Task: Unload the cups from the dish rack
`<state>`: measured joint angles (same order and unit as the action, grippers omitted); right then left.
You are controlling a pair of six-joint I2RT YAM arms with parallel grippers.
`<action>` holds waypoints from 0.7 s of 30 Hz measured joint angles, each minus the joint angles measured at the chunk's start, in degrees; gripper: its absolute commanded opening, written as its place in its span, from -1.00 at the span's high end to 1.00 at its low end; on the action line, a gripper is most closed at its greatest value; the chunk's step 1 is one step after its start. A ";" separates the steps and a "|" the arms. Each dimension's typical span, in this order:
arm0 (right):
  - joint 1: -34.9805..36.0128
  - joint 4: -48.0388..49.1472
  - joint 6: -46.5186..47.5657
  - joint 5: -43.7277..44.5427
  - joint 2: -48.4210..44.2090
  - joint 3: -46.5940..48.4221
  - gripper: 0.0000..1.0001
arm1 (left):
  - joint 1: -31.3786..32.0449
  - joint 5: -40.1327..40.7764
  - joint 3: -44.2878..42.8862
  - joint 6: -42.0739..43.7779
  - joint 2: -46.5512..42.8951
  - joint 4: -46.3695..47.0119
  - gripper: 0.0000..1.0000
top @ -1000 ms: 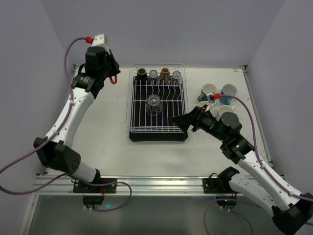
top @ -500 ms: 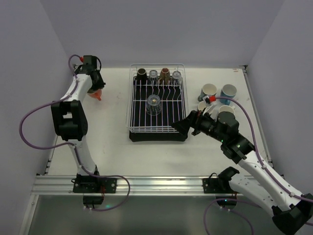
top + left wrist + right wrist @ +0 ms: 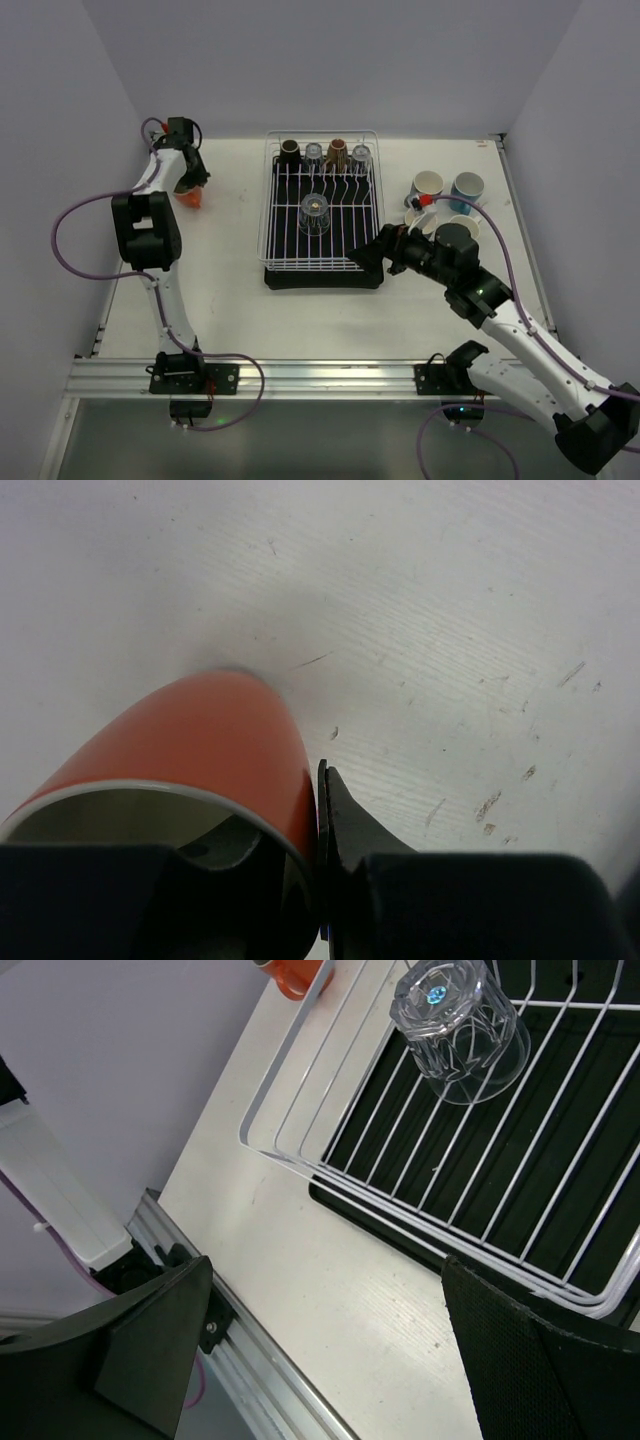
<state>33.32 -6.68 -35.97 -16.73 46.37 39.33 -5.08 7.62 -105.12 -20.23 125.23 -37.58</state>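
The left pincer (image 3: 288, 832) is clenched on the rim of an orange cup (image 3: 190, 745). One finger sits inside the mouth and the other finger (image 3: 345, 825) presses against the outer wall. The cup is tilted with its mouth toward the wrist camera and its base low over the bench (image 3: 450, 630), where it throws a soft shadow. Whether the base touches the surface I cannot tell. Seen from above, this cup hangs near the far left corner of the bench, well apart from the dish rack (image 3: 268, 215).

The right pincer (image 3: 340, 1360) is released, its two fingers spread wide and grasping nothing. It hovers just beside the near right corner of the rack, above bare bench.

The white wire rack sits on a black drip tray (image 3: 320, 278) in the middle of the bench. A clear tumbler (image 3: 460, 1030) stands upside down near the rack's centre. Along the far side of the rack stands a row of four: a black cup (image 3: 289, 152), a glass one (image 3: 313, 153), a brown cup (image 3: 337, 153) and a second glass (image 3: 360, 155).

To the right of the rack, already out on the bench, a cream cup (image 3: 427, 186) and a teal cup (image 3: 466, 187) stand side by side. Nearer the right arm are a small pale cup (image 3: 413, 215) and a white cup (image 3: 462, 225), both partly hidden by the arm.
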 measured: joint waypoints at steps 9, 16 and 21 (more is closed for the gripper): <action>0.00 -2.21 1.07 2.75 3.17 3.56 -0.98 | -0.15 0.68 -0.13 2.40 0.22 0.85 -0.48; 0.02 -3.98 3.48 5.31 7.91 9.07 -0.95 | -0.15 0.04 0.00 1.42 -3.48 1.20 -0.99; 0.04 -6.73 6.32 8.33 12.59 13.70 -0.59 | -0.15 -2.67 2.45 -0.57 -14.01 4.44 -1.00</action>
<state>33.36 -13.41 -29.65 -8.40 58.96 53.04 -5.23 4.95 -102.67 -20.80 111.22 -33.15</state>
